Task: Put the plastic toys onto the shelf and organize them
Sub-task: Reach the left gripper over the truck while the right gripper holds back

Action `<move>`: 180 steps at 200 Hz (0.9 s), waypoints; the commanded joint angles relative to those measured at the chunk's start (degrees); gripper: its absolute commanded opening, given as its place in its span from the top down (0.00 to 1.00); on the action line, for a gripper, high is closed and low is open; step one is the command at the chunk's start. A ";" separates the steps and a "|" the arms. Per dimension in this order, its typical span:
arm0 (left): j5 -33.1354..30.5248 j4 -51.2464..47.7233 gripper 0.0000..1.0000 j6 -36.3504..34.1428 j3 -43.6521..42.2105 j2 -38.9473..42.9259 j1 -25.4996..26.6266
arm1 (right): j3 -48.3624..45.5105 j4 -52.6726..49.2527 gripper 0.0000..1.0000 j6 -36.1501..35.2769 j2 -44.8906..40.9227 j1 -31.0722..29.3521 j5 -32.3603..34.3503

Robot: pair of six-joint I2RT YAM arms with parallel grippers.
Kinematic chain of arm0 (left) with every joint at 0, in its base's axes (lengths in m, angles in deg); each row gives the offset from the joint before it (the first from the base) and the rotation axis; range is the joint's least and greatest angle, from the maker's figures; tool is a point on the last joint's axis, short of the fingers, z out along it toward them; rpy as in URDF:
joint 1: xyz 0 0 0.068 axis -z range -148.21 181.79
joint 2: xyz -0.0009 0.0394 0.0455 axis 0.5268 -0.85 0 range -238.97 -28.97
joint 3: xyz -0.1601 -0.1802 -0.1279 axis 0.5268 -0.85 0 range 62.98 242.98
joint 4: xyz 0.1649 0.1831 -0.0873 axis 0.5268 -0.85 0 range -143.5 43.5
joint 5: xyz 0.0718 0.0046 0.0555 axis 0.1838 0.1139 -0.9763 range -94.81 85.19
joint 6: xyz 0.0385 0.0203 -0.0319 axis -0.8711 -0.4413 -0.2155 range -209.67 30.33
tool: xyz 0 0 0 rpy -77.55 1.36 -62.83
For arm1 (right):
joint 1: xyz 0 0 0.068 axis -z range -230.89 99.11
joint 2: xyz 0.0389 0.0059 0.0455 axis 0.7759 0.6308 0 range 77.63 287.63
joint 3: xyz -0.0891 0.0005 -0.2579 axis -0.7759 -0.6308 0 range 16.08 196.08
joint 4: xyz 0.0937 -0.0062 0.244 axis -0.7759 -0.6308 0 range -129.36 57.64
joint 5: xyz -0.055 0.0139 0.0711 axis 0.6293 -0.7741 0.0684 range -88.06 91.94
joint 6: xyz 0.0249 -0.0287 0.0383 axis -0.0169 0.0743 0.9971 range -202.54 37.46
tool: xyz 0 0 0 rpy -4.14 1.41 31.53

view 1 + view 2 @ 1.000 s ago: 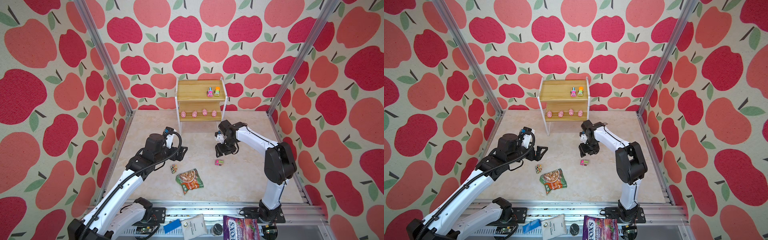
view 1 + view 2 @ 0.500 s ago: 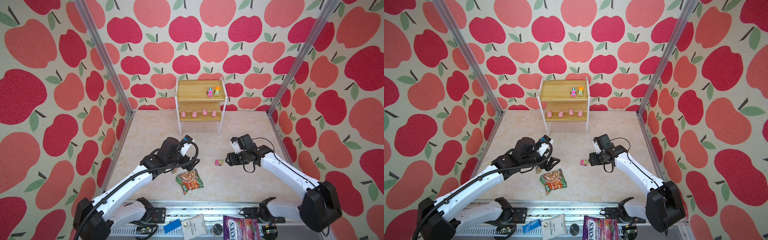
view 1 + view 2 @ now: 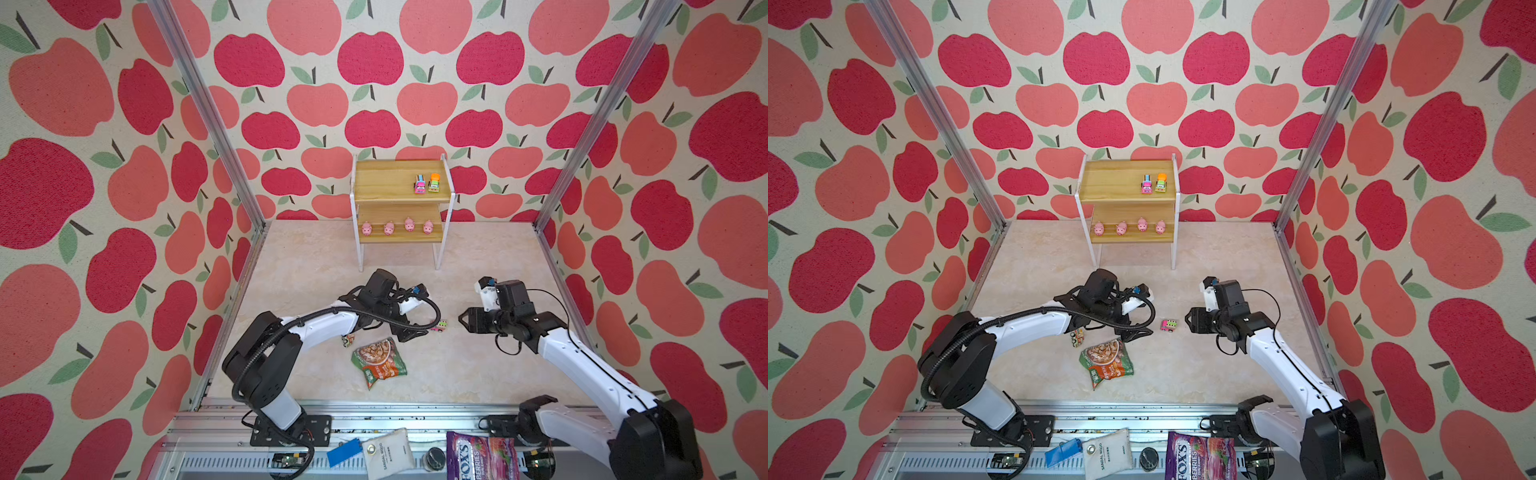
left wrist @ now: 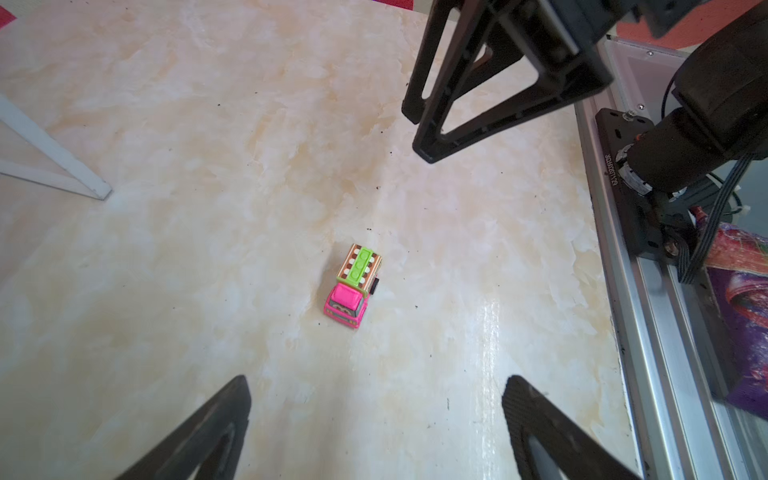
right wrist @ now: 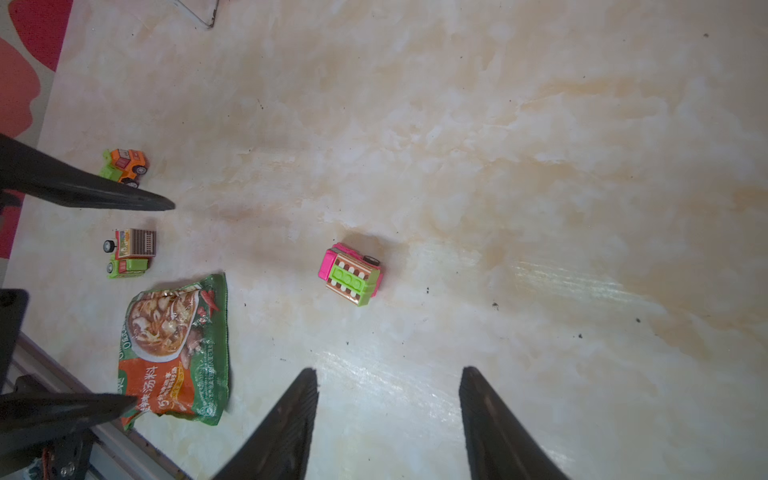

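Observation:
A pink toy truck with a green roof (image 3: 439, 325) (image 3: 1169, 325) (image 4: 353, 286) (image 5: 351, 274) stands on the floor between my two grippers. My left gripper (image 3: 417, 332) (image 3: 1136, 332) (image 4: 376, 386) is open just left of it, not touching. My right gripper (image 3: 463, 322) (image 3: 1190, 322) (image 5: 389, 372) is open to its right, also apart. An orange-green truck (image 5: 124, 166) and a green-brown truck (image 5: 131, 253) (image 3: 1077, 336) lie to the left of the left gripper. The shelf (image 3: 386, 174) (image 3: 1117, 174) holds two trucks (image 3: 427, 184) on top and several pink pigs (image 3: 388, 227) on the lower board.
A green-and-orange snack packet (image 3: 378, 361) (image 3: 1106, 361) (image 5: 174, 353) lies on the floor near the front, beside the left gripper. The shelf's white legs (image 4: 62, 166) stand behind the trucks. Packets and the metal rail (image 3: 415, 415) run along the front edge.
My left gripper has swung right across the floor to the pink truck. My right gripper has drawn back from in front of the shelf to the truck's right side, its jaws a little narrower.

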 commanded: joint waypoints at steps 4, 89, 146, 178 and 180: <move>4.19 4.23 0.17 -6.49 4.15 -5.17 -0.52 | -2.05 3.23 0.43 0.95 -2.26 0.42 -1.16; 4.15 6.29 0.31 -10.25 8.57 -14.96 -0.45 | -4.97 8.11 0.45 0.86 -3.11 0.55 -0.30; 4.19 2.66 0.29 -13.66 11.42 -18.04 0.16 | -5.26 8.73 0.45 0.02 -2.83 0.57 -0.57; 3.85 0.21 0.29 -15.62 12.57 -19.64 0.99 | -5.55 8.89 0.45 -0.37 -2.91 0.60 -0.60; 3.85 0.12 0.29 -15.75 12.61 -19.73 1.01 | -5.56 8.95 0.45 -0.37 -2.98 0.56 -0.58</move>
